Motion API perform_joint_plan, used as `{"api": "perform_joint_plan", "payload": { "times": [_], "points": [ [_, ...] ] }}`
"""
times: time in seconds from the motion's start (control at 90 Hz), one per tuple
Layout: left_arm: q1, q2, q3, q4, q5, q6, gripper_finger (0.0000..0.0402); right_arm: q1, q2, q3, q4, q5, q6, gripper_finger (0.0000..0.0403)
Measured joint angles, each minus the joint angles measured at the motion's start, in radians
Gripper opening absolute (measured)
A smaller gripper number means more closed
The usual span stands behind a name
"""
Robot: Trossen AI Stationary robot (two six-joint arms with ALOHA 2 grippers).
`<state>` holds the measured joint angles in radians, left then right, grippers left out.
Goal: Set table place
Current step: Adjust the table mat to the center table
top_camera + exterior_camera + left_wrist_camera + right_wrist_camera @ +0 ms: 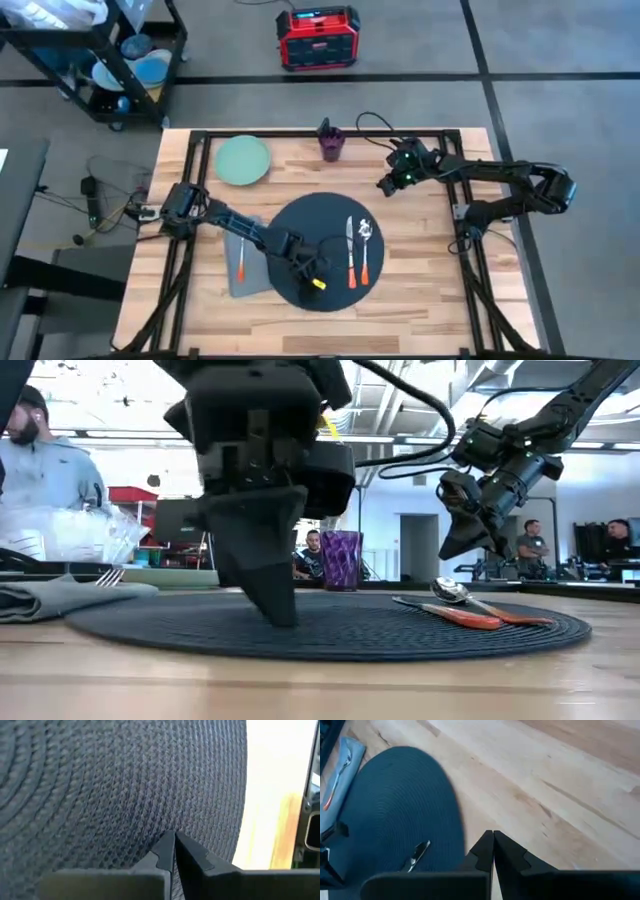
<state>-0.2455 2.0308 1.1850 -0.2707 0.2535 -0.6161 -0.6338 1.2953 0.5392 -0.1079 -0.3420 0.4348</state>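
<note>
Round dark mat (322, 250) lies mid-table, toward near edge, on table (430, 290). Left gripper (312, 276) low over mat's near-left part, tips at weave, jaws together. Knife (350, 252) + spoon (366, 247), orange handles, on mat's right part. Napkin (243, 262) w/ fork (241, 262) just left of mat. Right gripper (386, 184) raised over bare wood far-right of mat, jaws together. Green plate (243, 160) far left; purple cup (331, 144) far centre.

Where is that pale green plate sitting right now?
In the high view, the pale green plate lies on the table's far left part, apart from the round dark mat and left of the purple cup.
</note>
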Motion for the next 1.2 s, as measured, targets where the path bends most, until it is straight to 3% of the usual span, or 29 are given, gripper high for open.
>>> {"api": "perform_joint_plan", "payload": {
  "times": [0.311,0.411,0.544,0.622,0.889,1.033,1.2],
  "points": [
    [0.006,0.004,0.063,-0.031,-0.015,-0.023,0.0,0.0,0.0,0.0,-0.001,-0.001,-0.02,0.0],
    [0.016,-0.003,0.121,-0.146,-0.023,0.01,0.0,0.0,0.0,0.0,-0.001,-0.016,-0.028,0.0],
    [0.023,-0.027,0.211,-0.353,-0.145,0.11,0.0,-0.001,0.0,0.0,-0.007,-0.052,-0.042,0.0],
    [0.025,-0.062,0.238,-0.394,-0.166,0.121,0.0,-0.001,0.0,0.0,-0.009,-0.058,-0.044,0.0],
    [0.018,-0.089,0.235,-0.415,-0.209,0.134,0.0,0.002,0.0,-0.001,-0.017,-0.081,-0.043,0.0],
    [0.036,-0.084,0.207,-0.549,-0.387,0.09,0.0,0.018,0.0,-0.001,-0.021,-0.081,-0.043,0.0],
    [0.066,-0.084,0.103,-0.474,-0.367,0.146,0.0,0.025,0.0,-0.001,-0.02,-0.081,-0.043,0.0]
  ]
}}
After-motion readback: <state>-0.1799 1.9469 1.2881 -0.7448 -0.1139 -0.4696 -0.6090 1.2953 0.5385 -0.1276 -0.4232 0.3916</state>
